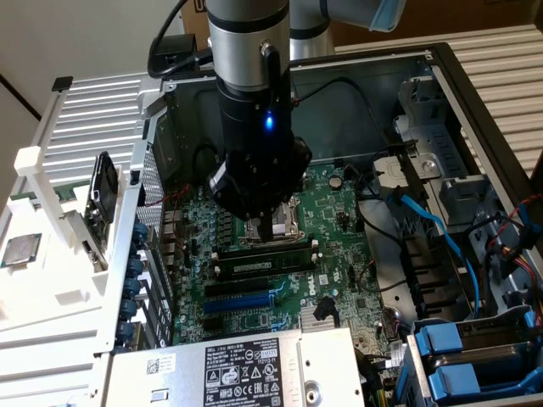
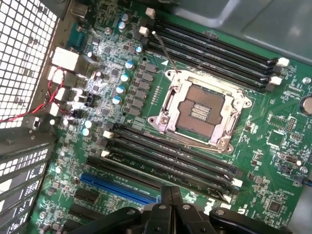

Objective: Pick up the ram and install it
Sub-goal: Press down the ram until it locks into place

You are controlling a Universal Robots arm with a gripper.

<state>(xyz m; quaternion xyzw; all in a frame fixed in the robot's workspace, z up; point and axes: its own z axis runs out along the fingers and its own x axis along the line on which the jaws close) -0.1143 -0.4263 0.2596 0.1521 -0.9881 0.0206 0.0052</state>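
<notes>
Pincer (image 1: 266,227) hangs low inside the open computer case (image 1: 441,76), centre of the exterior view, just above the empty processor socket (image 2: 202,109); in the wrist view its fingers (image 2: 165,197) look pressed together with nothing between them, so closed and empty; the ram (image 1: 259,264) lies along the slot bank just below the socket, pale label up, apparently already set into a slot, probably why the pincer carries nothing; whether it is fully latched I cannot tell; the upper slots (image 2: 214,48) are bare.
</notes>
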